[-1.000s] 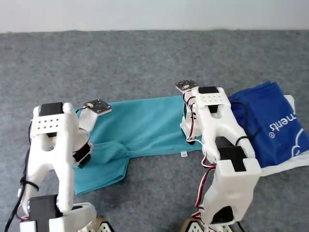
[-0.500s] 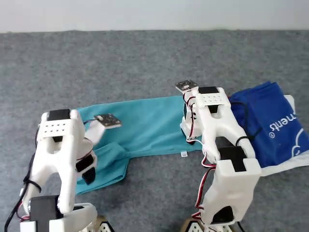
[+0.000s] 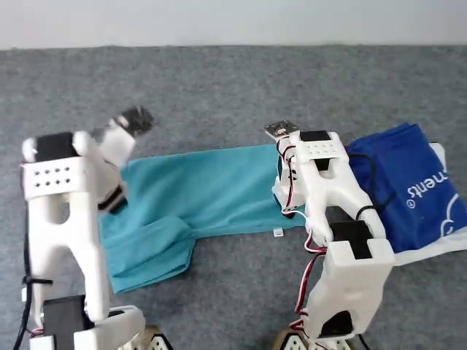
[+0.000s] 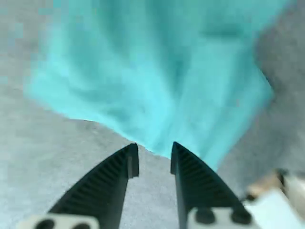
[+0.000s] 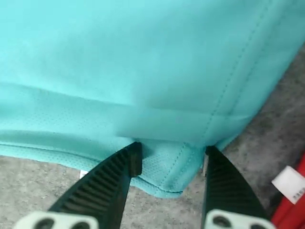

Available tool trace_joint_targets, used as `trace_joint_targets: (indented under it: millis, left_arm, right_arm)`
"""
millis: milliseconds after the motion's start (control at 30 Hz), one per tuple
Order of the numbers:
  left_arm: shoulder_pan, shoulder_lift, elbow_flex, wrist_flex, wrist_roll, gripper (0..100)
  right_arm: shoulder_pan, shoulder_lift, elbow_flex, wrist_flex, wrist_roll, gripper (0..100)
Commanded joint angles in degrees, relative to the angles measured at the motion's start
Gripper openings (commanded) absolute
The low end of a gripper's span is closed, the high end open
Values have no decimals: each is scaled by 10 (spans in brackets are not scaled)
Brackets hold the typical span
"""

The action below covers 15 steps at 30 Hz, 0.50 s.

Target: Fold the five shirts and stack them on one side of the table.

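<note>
High view, blue garment (image 3: 398, 171) beside teal shirt (image 3: 211, 189)

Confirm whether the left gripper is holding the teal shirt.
No, the fingers of the left gripper stand apart and empty, the teal shirt just past their tips.

Lit brightly and evenly from overhead in the high view, brightest on the white shells of the left arm (image 3: 62, 211) and right arm (image 3: 339, 219), with soft, narrow shadows hugging both on the grey table (image 3: 219, 80). Smeared at the left arm's raised wrist there, and soft across the teal shirt (image 4: 157, 71) in the left wrist view, behind a crisper left gripper (image 4: 151, 160). Shaded a little darker along the teal hem between the fingers of the right gripper (image 5: 171, 164).
</note>
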Motion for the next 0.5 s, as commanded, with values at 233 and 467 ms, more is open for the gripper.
trace_joint_targets:
  millis: [233,467]
  left_arm:
    - [-7,-11,69,-110,162,122]
    - [-4,-11,168,-82,177,127]
  right_arm:
    - [-100,-192,-4,93,7,208]
    - [-194,-267,-3,94,19,208]
